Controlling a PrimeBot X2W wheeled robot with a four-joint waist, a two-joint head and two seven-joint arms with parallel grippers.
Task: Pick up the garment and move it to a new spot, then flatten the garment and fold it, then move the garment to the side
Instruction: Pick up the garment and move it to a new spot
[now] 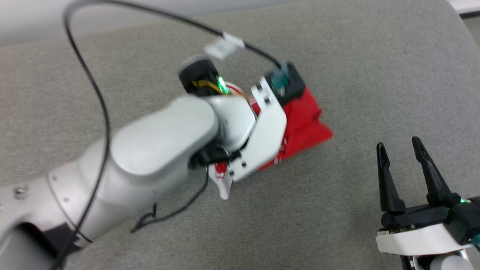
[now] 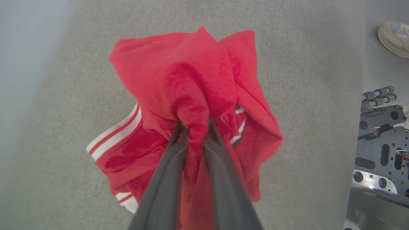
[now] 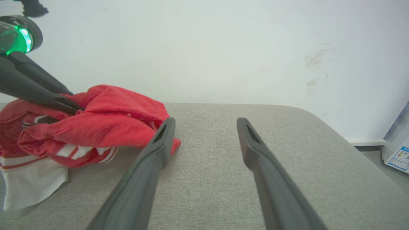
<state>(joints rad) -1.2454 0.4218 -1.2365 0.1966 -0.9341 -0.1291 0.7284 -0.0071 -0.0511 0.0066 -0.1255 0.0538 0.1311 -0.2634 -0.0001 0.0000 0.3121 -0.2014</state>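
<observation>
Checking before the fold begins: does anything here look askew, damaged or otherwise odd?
The garment is crumpled in a heap on the grey surface, not flat. The left gripper is shut on a pinch of its red cloth; the right gripper stands open, apart. Nothing looks damaged.

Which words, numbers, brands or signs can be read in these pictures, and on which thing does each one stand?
No text can be read.
Small white tag on the thin black cable: blurred, unreadable.
Blue-printed label on the white box: too small to read.
Crumpled red garment with white striped trim: no legible lettering shows.
</observation>
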